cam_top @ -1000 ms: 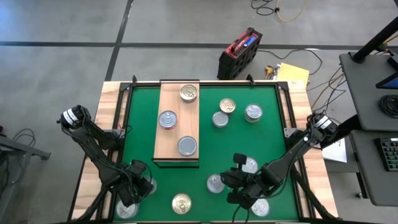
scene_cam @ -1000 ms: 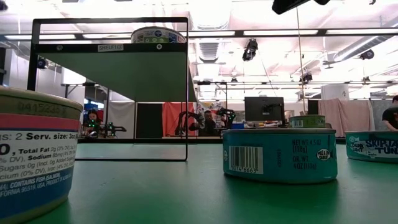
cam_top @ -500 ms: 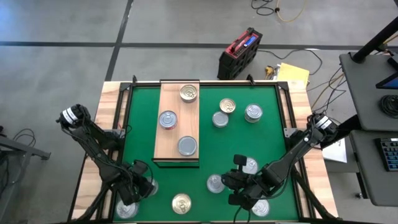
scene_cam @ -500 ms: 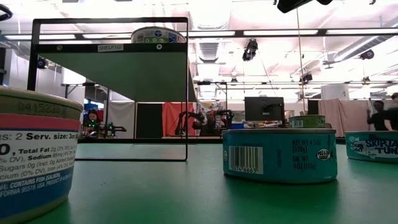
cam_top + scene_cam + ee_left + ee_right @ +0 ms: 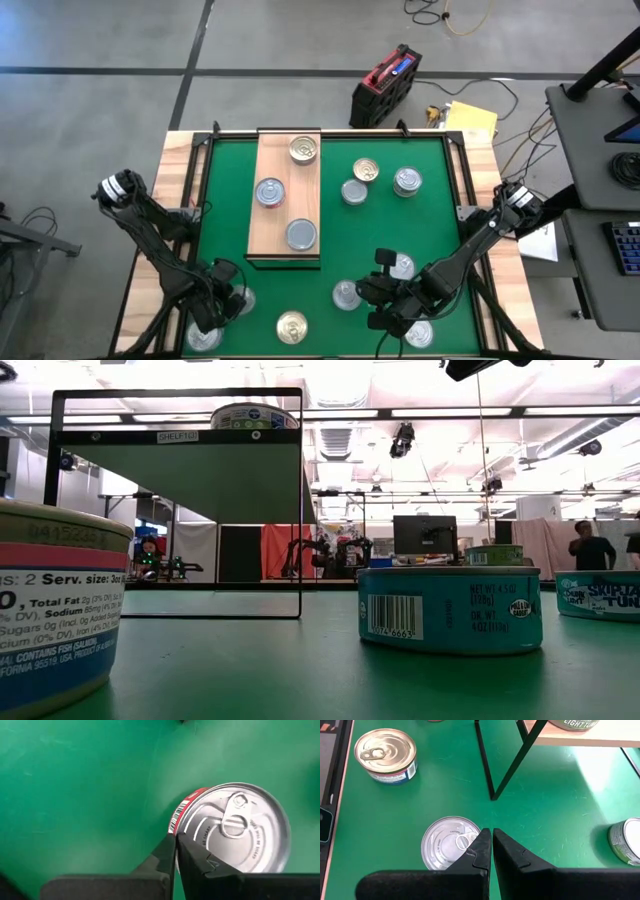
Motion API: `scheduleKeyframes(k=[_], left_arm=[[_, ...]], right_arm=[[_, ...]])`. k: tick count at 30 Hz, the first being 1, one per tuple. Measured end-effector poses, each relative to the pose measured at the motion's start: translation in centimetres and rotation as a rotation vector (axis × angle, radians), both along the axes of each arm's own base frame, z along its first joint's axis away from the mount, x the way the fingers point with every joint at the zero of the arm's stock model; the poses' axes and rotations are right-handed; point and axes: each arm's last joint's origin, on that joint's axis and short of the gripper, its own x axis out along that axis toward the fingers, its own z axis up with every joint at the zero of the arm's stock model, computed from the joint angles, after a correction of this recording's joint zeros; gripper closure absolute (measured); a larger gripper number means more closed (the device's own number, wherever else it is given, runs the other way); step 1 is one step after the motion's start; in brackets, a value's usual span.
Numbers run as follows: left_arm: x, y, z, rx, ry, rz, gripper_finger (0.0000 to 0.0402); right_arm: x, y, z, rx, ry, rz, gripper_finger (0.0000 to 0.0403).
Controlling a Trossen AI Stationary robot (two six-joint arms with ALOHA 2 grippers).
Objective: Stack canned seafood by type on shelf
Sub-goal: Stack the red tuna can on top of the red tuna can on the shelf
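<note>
The shelf (image 5: 288,195), a wooden board on a black frame, carries three cans of seafood, one of them gold-lidded (image 5: 303,150). Several more cans stand on their bases on the green mat. At the near left my left gripper (image 5: 226,300) is shut and points down; its tips (image 5: 175,840) stand at the side of a silver-lidded, red-labelled can (image 5: 235,827). Toward the near right my right gripper (image 5: 366,291) is shut and hangs above a silver-lidded can (image 5: 449,844). Its tips (image 5: 491,834) hold nothing. My left gripper's shut fingers come from above and stand at the rim (image 5: 181,820) of the red-labelled can, outside it. The can is not between them and rests on the mat. Whether the fingertips touch the rim, I cannot tell.
Other cans on the mat: a gold-lidded one (image 5: 291,326) at the near edge, two near my right arm (image 5: 402,266) (image 5: 418,333), three right of the shelf (image 5: 366,171). The shelf's black leg (image 5: 487,765) stands just beyond my right gripper. Wooden rails border the mat.
My left gripper has shut in place beside the red-labelled can, which has stayed where it was on the mat. My right arm has kept still.
</note>
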Motion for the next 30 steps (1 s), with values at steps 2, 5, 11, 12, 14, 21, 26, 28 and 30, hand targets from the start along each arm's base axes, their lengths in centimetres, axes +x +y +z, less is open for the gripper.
scheduleKeyframes(k=[2,5,11,12,14,21,26,28,30], left_arm=[[0.1,-0.1,0.9,0.018,0.009,0.000,0.0400],[0.1,-0.1,1.8,0.045,0.020,0.000,0.0400],[0.3,-0.4,2.8,0.042,0.011,-0.018,0.0401],[0.4,-0.6,2.9,0.029,0.001,-0.029,0.0401],[0.7,-1.0,3.1,0.003,-0.025,-0.081,0.0401],[1.8,-2.8,2.9,-0.017,-0.123,-0.416,0.0401],[2.1,-3.3,1.1,0.044,-0.066,-0.449,0.0401],[2.3,-3.5,0.4,0.061,-0.046,-0.450,0.0401],[2.4,-3.7,-0.1,0.066,-0.028,-0.453,0.0401]], right_arm=[[0.0,0.0,0.0,0.000,0.000,0.000,0.0394],[0.0,0.0,0.0,0.002,-0.001,-0.003,0.0394],[0.0,0.0,0.0,0.004,-0.001,-0.004,0.0394],[0.0,0.0,0.0,0.004,-0.001,-0.004,0.0394],[0.0,0.0,0.0,0.003,-0.001,-0.004,0.0394],[-0.1,0.0,0.0,-0.002,0.005,-0.002,0.0394],[-0.3,0.1,-0.6,0.008,0.004,-0.007,0.0394],[-0.4,0.3,-1.1,0.034,-0.006,-0.002,0.0394],[-0.3,0.4,-1.6,0.072,-0.006,0.012,0.0394]])
